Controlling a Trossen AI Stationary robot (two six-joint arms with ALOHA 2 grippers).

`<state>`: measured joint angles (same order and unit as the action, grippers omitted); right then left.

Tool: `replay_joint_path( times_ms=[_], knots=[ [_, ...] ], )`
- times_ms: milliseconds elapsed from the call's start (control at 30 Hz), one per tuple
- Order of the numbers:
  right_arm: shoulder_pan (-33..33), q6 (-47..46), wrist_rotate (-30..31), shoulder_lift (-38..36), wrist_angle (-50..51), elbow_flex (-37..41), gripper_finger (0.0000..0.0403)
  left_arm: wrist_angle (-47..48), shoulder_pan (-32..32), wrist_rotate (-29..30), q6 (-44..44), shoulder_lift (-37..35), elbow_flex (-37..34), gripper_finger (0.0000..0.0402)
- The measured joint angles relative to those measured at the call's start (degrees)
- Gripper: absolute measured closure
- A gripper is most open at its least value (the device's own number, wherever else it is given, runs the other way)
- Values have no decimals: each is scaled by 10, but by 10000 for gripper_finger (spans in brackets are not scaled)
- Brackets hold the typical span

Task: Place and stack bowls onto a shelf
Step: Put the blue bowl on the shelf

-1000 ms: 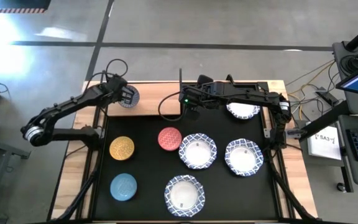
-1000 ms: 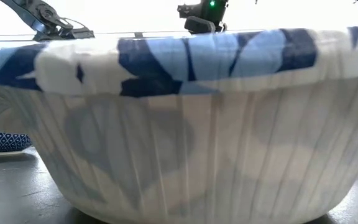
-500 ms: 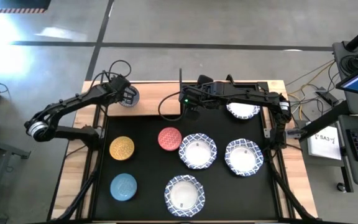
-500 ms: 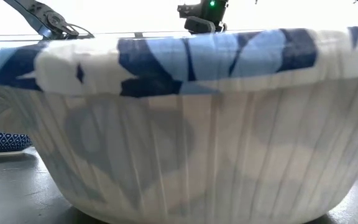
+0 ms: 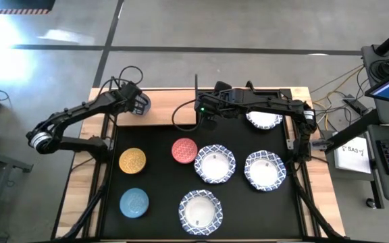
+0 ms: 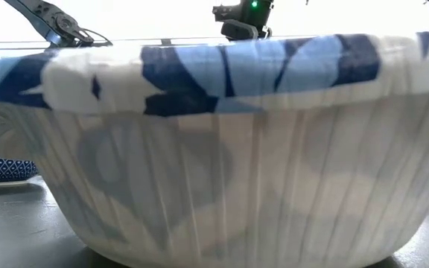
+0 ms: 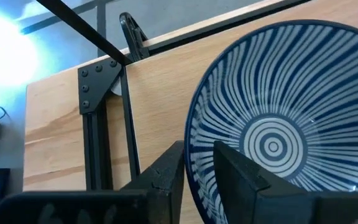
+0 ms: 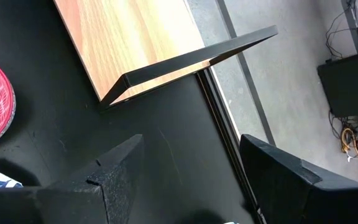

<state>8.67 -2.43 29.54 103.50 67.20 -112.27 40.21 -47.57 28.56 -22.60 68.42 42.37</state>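
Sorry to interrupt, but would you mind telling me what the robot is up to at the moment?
It is putting bowls on the shelf. The left gripper is at the shelf's left end, its fingers astride the rim of the blue-striped bowl resting on the board. The right gripper hangs open just off the shelf's right end, holding nothing. The yellow, red and blue bowls and several white ones wait on the black mat.

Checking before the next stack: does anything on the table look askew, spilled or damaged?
Nothing stands out. The bowls on the black mat sit upright and apart, and the blue-striped bowl rests flat on the shelf at the left gripper.
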Motion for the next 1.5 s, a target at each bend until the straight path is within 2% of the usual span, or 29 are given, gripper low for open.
replay_joint_path(
  times_ms=[400,1500],
  knots=[
    [0,-2,0,0,0,0,147,46,0,-12,26,2,36,308],
    [0,-6,0,0,1,0,147,60,3,19,99,1,37,308]
  ],
)
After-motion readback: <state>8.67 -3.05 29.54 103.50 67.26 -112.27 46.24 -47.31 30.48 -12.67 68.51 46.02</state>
